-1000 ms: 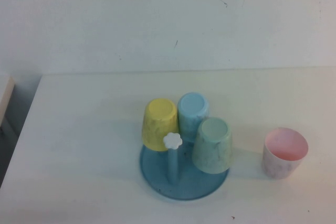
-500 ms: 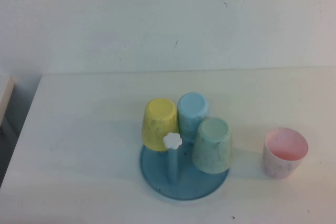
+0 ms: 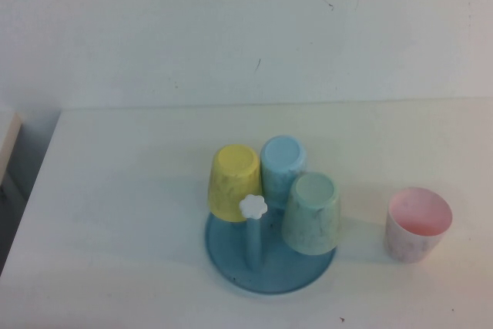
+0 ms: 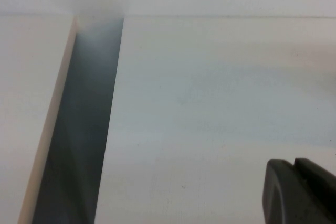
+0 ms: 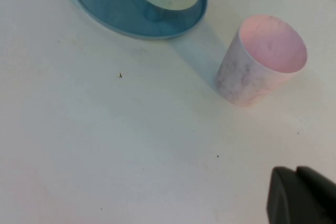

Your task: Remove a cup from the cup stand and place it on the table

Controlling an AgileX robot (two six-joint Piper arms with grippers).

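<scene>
The pale pink cup stands upright, mouth up, on the white table, to the right of the blue cup stand and apart from it. It also shows in the right wrist view, with the stand's rim beside it. One peg with a white flower knob is bare. My right gripper is shut and empty, hovering above the table a short way from the pink cup. My left gripper is shut and empty over bare table by the left edge. Neither gripper shows in the high view.
A yellow cup, a light blue cup and a mint green cup hang upside down on the stand's pegs. The table's left edge drops into a dark gap beside another pale surface. A white wall stands behind the table.
</scene>
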